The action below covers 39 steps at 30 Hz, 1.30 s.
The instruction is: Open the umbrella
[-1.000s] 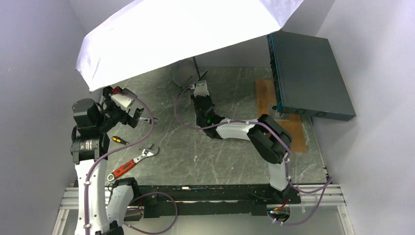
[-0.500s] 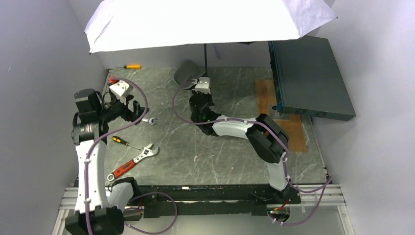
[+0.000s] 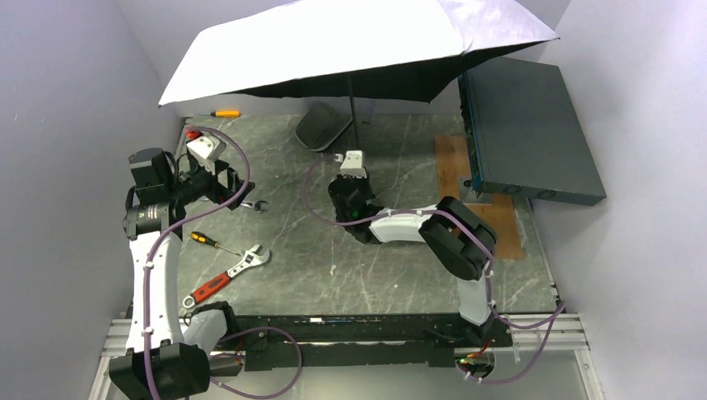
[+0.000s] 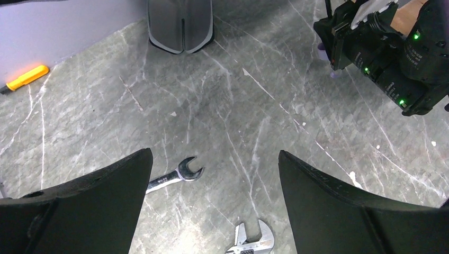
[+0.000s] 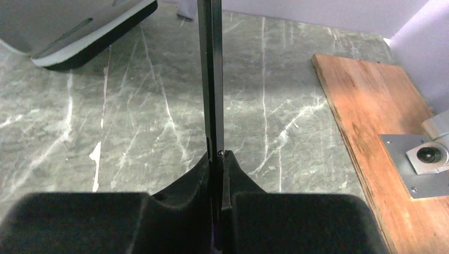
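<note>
Umbrella (image 3: 358, 42) canopy fully spread above far half of worktop (image 3: 392, 275), white outside, black under. Right claw (image 5: 217, 154) pinched tight on thin black shaft (image 5: 210, 79), shaft near upright. Left claw (image 4: 215, 156) wide apart, empty, hanging over combination wrench (image 4: 174, 177). Judgement: opening looks complete. Keep grip firm, shaft vertical. Canopy rim near teal box (image 3: 525, 133), so avoid tilting that way. Left arm best held clear.
</note>
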{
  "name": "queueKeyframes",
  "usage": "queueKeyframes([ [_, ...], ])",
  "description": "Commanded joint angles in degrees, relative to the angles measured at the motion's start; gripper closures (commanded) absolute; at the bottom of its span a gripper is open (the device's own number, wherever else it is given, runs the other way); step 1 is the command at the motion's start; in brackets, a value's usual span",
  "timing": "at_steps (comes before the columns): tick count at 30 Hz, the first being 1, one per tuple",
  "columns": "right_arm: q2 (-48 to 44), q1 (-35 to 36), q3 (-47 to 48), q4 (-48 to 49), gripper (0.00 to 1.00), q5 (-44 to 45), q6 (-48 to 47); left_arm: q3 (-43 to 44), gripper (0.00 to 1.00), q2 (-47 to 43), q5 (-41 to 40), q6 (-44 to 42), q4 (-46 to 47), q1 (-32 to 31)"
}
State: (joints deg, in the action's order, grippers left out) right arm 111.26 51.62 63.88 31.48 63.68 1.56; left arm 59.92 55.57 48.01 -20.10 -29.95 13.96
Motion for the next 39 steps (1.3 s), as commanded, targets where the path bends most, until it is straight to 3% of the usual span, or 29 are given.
queueKeyframes([
  [1, 0.2, -0.11, -1.68, 18.71, 1.0, -3.55, -3.81, 1.14, 0.06, -0.38, 0.44, -0.99, -1.37, 0.11],
  [11, 8.92, -0.59, 0.62, 38.1, 1.0, -6.92, -17.65, 2.44, 0.05, -1.35, 0.42, -4.65, -6.59, 0.08],
  [16, 8.76, -0.76, -0.83, 31.13, 1.0, -6.32, -12.99, 2.34, 0.04, -2.62, 8.18, -18.61, -18.22, 0.04],
  [18, 8.51, -0.74, -0.38, 25.92, 1.0, -5.98, -9.26, 2.8, 0.04, -2.35, 9.92, -30.77, -28.62, -0.06],
  [20, 8.63, -0.73, 0.38, 21.26, 1.0, -5.52, -5.4, 3.21, 0.02, -1.46, 9.21, -48.42, -41.38, -0.15],
  [22, 8.49, -0.68, 0.45, 18.15, 1.0, -5.79, -1.94, 2.74, 0.01, -1.11, 6.35, -58.01, -50.15, -0.45],
  [29, 9.85, -0.73, 6.32, 2.74, 0.97, -8.0, 10.15, -5.08, 0.01, -4.8, -8.65, -51.96, -38.62, -12.17],
  [31, 10.54, -0.7, 8.04, 0.94, 0.9, -8.87, 11.44, -6.5, 0.02, -4.47, -9.23, -51.98, -37.88, -14.31],
  [36, 8.49, -0.62, 4.3, 4.0, 0.46, -10.44, 9.49, -9.39, 0.02, -4.55, -8.47, -53.3, -35.83, -15.89],
  [39, 4.19, -0.35, -0.64, 6.75, 0.27, -13.39, 7.21, -10.44, 0.02, -4.89, -7.66, -54.21, -34.5, -16.03],
])
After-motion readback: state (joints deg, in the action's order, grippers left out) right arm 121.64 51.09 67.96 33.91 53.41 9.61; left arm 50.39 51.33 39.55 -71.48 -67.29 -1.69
